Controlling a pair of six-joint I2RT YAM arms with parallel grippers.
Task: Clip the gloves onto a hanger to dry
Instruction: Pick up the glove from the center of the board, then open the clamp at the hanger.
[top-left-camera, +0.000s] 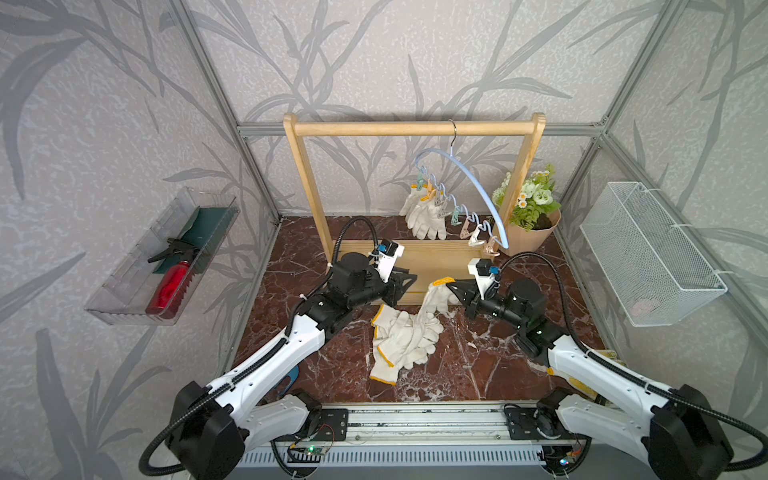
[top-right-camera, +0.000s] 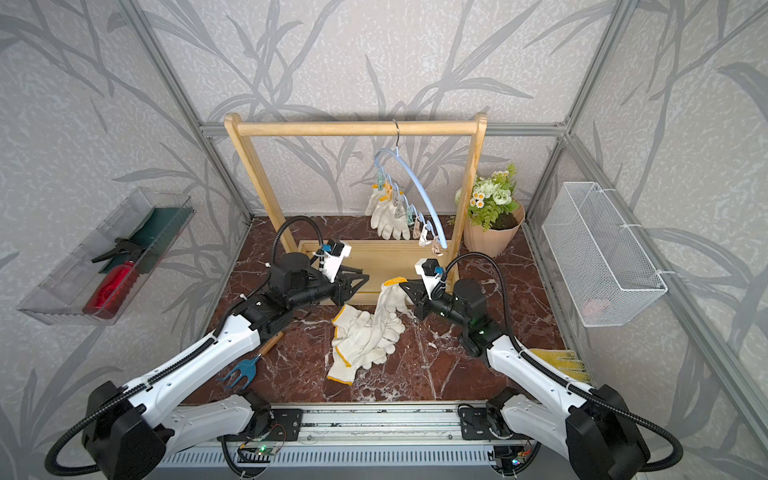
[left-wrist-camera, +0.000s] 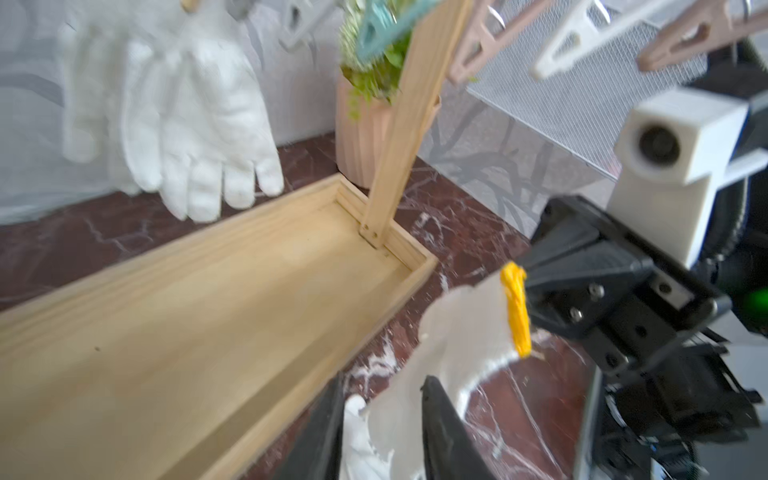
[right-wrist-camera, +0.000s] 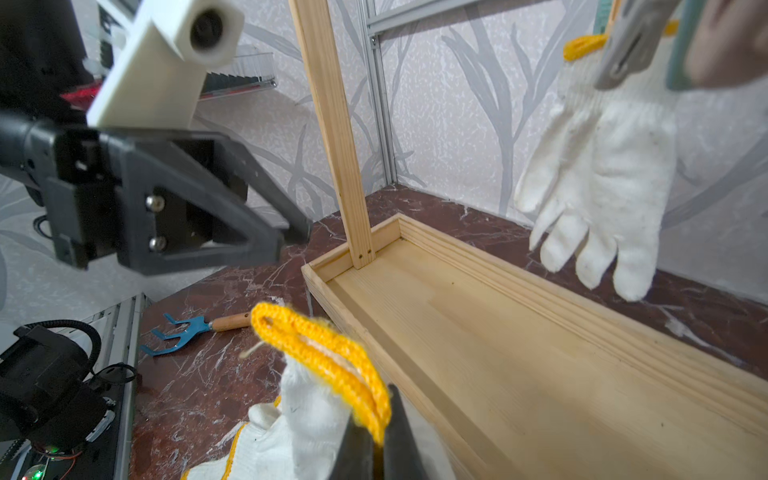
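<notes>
**Item 1. Held glove** (top-left-camera: 434, 297)
- Look: white knitted cotton with a bright yellow stitched cuff rim (right-wrist-camera: 324, 353). The cuff is bunched and uppermost, and the body hangs limp below it.
- Place: in the right pincer (top-left-camera: 452, 286), whose jaws are clenched on the cuff rim. This shows best in the right wrist view. The glove's lower end trails down onto Item 2.

**Item 2. Glove pile** (top-left-camera: 399, 340)
- Look: several gloves of the same make lying flat and overlapping, with thin yellow edging at the cuffs.
- Place: on the red-brown marble-patterned floor (top-left-camera: 478, 365), below the right pincer and nearer the robot's base, between the two arms.

**Item 3. Hung gloves** (top-left-camera: 424, 214)
- Look: the same white knit, clipped cuff-up with fingers pointing down. They overlap, so the count cannot be told.
- Place: held by pegs on the pale blue arched hanger (top-left-camera: 478, 183), which hooks over the wooden rack (top-left-camera: 411, 128). They hang beyond both pincers and higher. More pegs (top-left-camera: 478, 237) hang above the right pincer.

**Item 4. Left pincer** (top-left-camera: 409, 282)
- State: released, jaws apart, nothing between them.
- Place: facing the right pincer, just beside the held cuff, over the front edge of the rack's tray base.

**Sundry.** A blue-tined hand rake (top-right-camera: 245, 370) with a wooden handle lies on the floor behind the left pincer.
</notes>
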